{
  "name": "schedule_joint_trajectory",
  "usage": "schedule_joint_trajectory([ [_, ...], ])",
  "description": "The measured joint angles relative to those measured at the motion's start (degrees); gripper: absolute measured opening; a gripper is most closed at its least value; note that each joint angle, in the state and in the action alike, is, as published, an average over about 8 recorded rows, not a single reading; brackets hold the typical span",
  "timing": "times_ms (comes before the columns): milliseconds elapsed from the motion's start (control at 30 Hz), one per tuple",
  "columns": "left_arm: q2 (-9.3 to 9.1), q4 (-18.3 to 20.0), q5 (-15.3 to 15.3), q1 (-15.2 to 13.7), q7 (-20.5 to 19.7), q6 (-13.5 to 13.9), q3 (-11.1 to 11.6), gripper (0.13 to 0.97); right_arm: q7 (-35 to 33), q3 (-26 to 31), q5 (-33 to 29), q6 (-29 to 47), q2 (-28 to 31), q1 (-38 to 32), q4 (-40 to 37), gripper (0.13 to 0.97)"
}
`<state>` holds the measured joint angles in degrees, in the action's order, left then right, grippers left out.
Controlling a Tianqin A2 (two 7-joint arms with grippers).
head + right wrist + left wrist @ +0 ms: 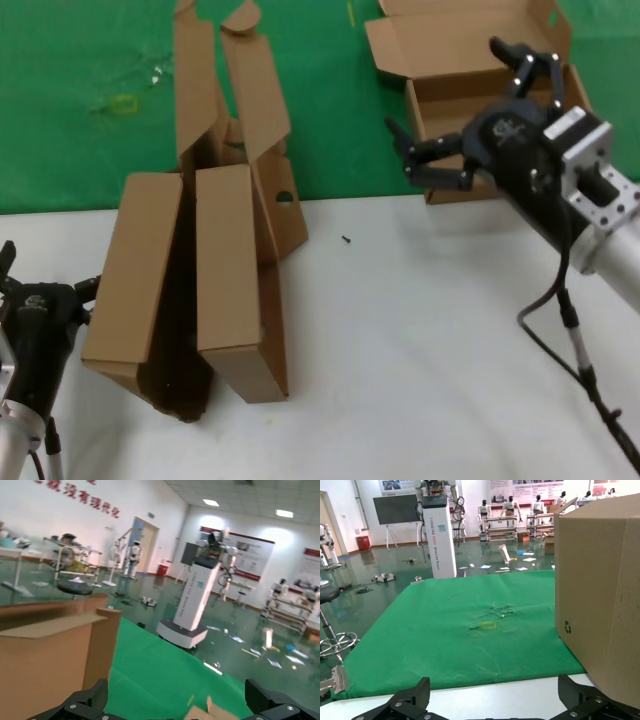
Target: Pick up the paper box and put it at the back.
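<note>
The paper box [470, 95] lies open on the green cloth at the back [90, 100], far right, its lid raised. My right gripper [447, 88] is open and empty, held just above and in front of the box, not touching it. In the right wrist view the open gripper [175, 705] has a cardboard wall [50, 665] beside one finger and a flap tip [210, 712] below. My left gripper [40, 300] is parked at the near left table edge; the left wrist view shows it open and empty [495, 700].
Two other brown cardboard boxes [140, 280] [235, 280] stand side by side at the left on the white table [420, 330], lids raised against the cloth; one fills the left wrist view's side [600, 590]. A small black screw [346, 239] lies mid-table. The right arm's cable [560, 330] hangs at the right.
</note>
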<state>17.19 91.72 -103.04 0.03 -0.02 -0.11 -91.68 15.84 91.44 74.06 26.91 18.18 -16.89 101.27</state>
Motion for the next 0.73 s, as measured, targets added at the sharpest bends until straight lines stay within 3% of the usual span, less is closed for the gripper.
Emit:
schedule_joint_trajectory([
  [133, 0.00, 0.0, 0.0, 0.0, 0.0, 0.0, 0.0, 0.870, -2.1, 0.0, 3.8, -3.5, -0.1, 2.2, -1.3, 0.966],
  [433, 0.00, 0.0, 0.0, 0.0, 0.0, 0.0, 0.0, 0.951, -6.8, 0.1, 12.4, -11.5, -0.4, 7.2, -4.1, 0.966],
  [733, 0.00, 0.0, -0.1, 0.0, 0.0, 0.1, 0.0, 0.966, -10.7, 0.2, 19.6, -18.1, -0.7, 11.4, -6.5, 0.966],
])
